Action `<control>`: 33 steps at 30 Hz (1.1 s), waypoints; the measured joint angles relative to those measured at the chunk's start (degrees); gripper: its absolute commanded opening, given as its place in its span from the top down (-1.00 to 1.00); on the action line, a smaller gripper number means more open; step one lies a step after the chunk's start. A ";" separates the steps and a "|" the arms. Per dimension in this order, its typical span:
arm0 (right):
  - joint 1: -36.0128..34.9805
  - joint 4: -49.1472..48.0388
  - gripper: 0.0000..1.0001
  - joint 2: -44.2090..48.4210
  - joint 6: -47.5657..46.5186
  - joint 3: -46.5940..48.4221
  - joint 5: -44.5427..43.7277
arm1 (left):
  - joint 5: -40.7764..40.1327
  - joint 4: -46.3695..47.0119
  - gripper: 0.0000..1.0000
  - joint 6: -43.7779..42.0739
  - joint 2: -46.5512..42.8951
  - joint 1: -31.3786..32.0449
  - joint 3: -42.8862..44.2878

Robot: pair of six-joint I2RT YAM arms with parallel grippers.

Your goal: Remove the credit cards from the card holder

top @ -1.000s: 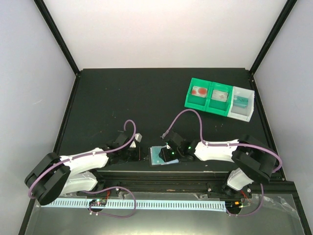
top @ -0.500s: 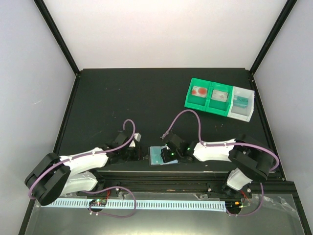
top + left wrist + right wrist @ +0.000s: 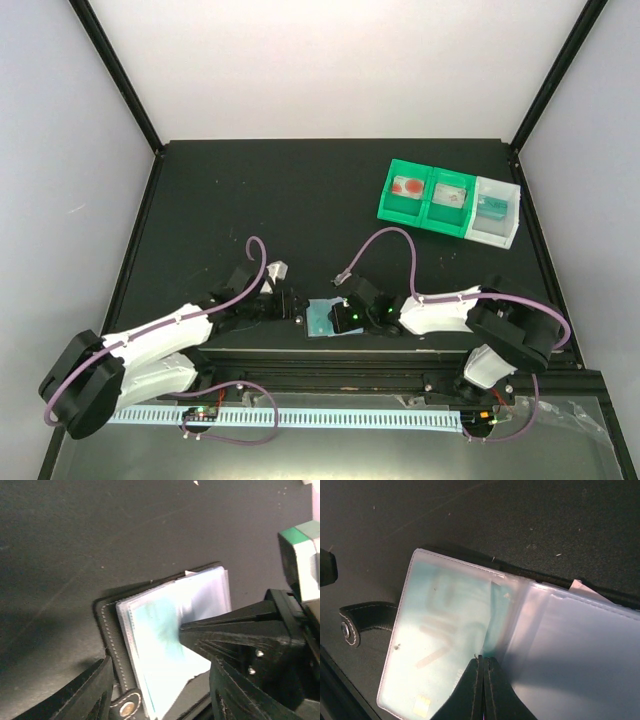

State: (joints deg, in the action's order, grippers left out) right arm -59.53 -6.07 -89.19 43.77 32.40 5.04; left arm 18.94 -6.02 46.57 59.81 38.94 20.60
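Seen from above, your left gripper [image 3: 285, 300] sits at the 9 o'clock side of the card holder [image 3: 322, 320]. Its fingers [image 3: 92, 692] are released and spread to either side of the holder's near edge and snap strap [image 3: 125, 709]. It touches nothing that the wrist view shows. It looks parked there to leave the leaves free while staying near enough to pin the cover.

The holder lies open and flat at 6 o'clock on the worktop [image 3: 250, 200], close to the arm bases, with its clear sleeves fanned upward. That puts it within reach of both arms.

From 3 o'clock, your right gripper [image 3: 482, 682] has its fingers clenched tight, their tip at the seam between a teal leaf and a paler one. This is probably a bid to part the sleeves or catch a card edge. You cannot tell from here whether a card is actually pinched.

The green-and-white tray [image 3: 398, 213] sits well apart at 2 o'clock.

Count:
- two arms, one holder and one strap
- one tray with three compartments
- at least two sleeves
- only one of the credit cards [image 3: 440, 630] plainly visible in the holder, teal, chip showing, still sleeved
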 measured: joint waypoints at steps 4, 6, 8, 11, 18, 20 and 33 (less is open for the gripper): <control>0.00 -0.52 0.98 0.00 0.11 -0.24 0.00 | 2.69 2.51 -0.18 0.96 0.52 0.00 0.02; 0.00 -0.68 0.98 0.00 0.13 -0.31 0.00 | 4.02 4.24 -0.19 1.33 1.79 0.00 0.02; 0.00 -0.81 0.98 0.00 0.13 -0.35 0.02 | 5.29 6.27 -0.20 1.88 3.78 0.00 0.02; 0.00 -1.16 0.98 0.00 0.17 -0.52 0.04 | 7.10 9.55 -0.20 2.62 6.43 0.00 -0.17; 0.00 -1.70 0.98 0.02 0.26 -0.83 0.04 | 9.07 14.82 -0.20 3.61 9.49 0.00 -0.63; 0.00 -1.73 0.98 0.02 0.26 -0.83 0.04 | 9.35 15.78 -0.20 3.67 10.47 0.00 -0.63; 0.00 -1.97 0.98 0.07 0.26 -0.96 0.04 | 9.40 17.64 -0.20 4.24 14.56 -0.04 -1.38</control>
State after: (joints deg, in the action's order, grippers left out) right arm -59.53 -8.03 -89.12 44.03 31.44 5.08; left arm 28.34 11.62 50.81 74.37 38.89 19.22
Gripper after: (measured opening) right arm 0.013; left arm 0.600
